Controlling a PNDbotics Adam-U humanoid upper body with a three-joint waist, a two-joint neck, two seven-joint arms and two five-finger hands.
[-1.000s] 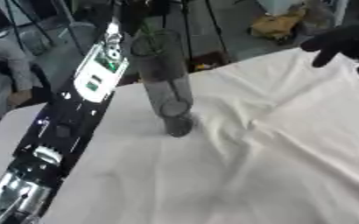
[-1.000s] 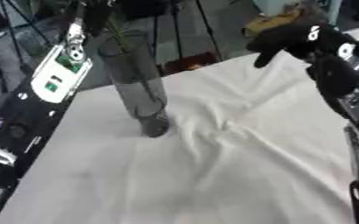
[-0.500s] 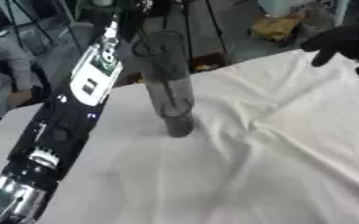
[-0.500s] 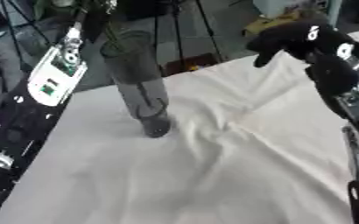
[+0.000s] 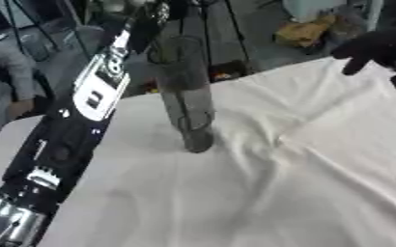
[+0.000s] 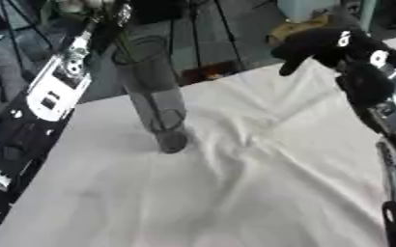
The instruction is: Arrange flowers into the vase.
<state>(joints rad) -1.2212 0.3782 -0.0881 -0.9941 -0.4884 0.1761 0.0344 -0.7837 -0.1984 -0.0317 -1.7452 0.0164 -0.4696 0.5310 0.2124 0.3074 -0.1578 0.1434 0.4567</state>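
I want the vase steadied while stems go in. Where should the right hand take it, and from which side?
Judging from its shape, the vase is a tall, narrow, upright cylinder: wrap its mid-wall from the right, where the cloth is bare. The right hand hangs beyond that side.

White-clothed table (image 5: 303,193), upright vase (image 5: 187,96)

Wrinkled white tablecloth (image 5: 286,183) covers the table. Beyond its far edge: dark floor, black tripod legs (image 6: 222,29), a yellowish bundle (image 5: 307,30), a person in grey (image 5: 7,82) at left.
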